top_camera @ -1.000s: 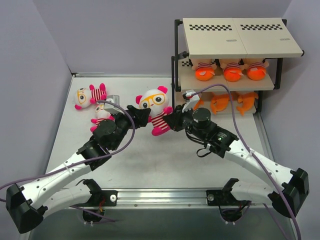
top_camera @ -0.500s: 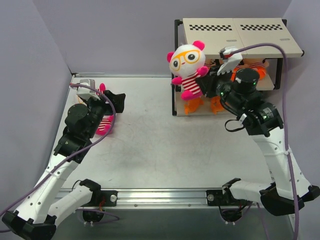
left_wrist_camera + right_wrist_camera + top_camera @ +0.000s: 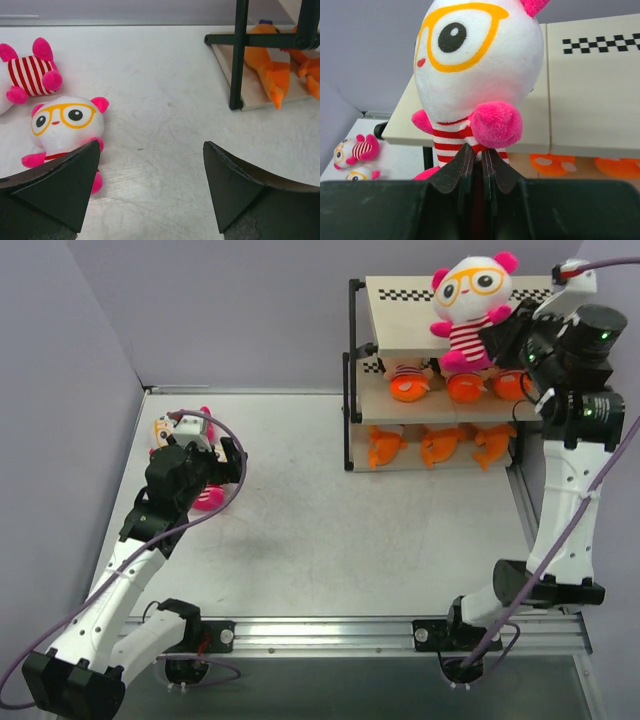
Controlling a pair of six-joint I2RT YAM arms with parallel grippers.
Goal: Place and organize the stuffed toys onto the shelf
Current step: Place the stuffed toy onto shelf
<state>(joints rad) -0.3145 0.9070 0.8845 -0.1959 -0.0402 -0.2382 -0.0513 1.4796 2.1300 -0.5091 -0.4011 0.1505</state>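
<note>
My right gripper (image 3: 497, 338) (image 3: 479, 154) is shut on the striped body of a white-faced toy with yellow glasses (image 3: 468, 298) (image 3: 475, 65). It holds the toy upright over the top board of the shelf (image 3: 400, 322) (image 3: 585, 100). Three striped orange dolls (image 3: 455, 382) sit on the middle board and three orange sharks (image 3: 436, 447) on the bottom one. My left gripper (image 3: 228, 454) (image 3: 151, 145) is open and empty, well above the table. Two more glasses toys lie by it: one face-up (image 3: 65, 124) beside the left finger, one striped body (image 3: 30, 72) farther back.
The shelf's black frame post (image 3: 239, 55) stands ahead and right of the left gripper, with a shark (image 3: 267, 67) behind it. Grey walls close in the left and far sides. The two toys on the table also show in the right wrist view (image 3: 355, 150).
The right arm has raised the glasses toy from in front of the shelf's middle tier to over the top board. The left arm has shifted slightly, still over the toys at the left.
</note>
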